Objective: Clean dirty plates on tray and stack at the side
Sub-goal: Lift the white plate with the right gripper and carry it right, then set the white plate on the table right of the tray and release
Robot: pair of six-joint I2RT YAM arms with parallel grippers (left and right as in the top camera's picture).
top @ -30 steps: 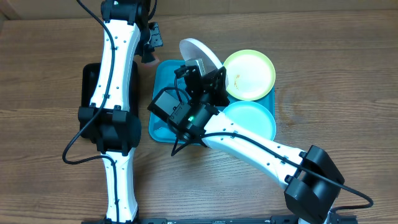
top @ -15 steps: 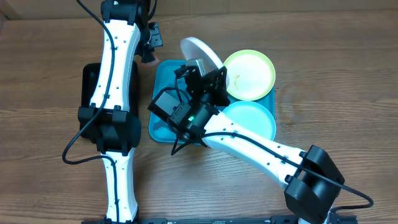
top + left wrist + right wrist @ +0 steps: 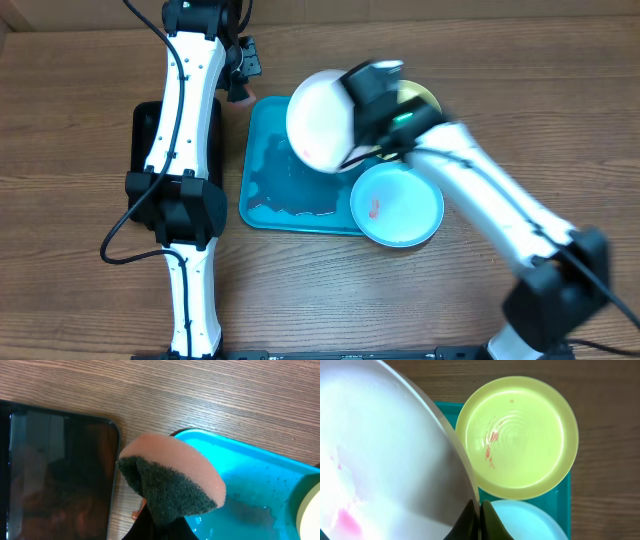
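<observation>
1. The wooden table (image 3: 60, 300) fills the overhead view.
2. The turquoise tray (image 3: 275, 190) lies at frame centre, its surface wet. The black tray (image 3: 140, 130) lies to its left, partly under the left arm.
3. White plate (image 3: 318, 120): raised and tilted, overlapping the tray's upper right area in the overhead view. The right gripper (image 3: 479, 510) is pressed together on this plate's rim. In the right wrist view the plate fills the left half of the frame, extending up and left from the fingers. Pink smears (image 3: 345, 519) show at its lower left.
4. Pale yellow plate (image 3: 520, 435): upper right of the right wrist view, flat on the tray's corner and overhanging the table. Red streaks (image 3: 490, 446) mark its left half. The right arm hides most of it in the overhead view.
5. Blue-rimmed plate (image 3: 397, 205): flat on the tray's lower right corner, overhanging the rim. A red smear (image 3: 375, 208) sits left of its centre.
6. Left gripper (image 3: 155, 527): closed on a sponge (image 3: 170, 480), orange with a dark green scouring face. The sponge hangs over the table, between the black tray and the turquoise tray's upper left corner, well apart from every plate.
</observation>
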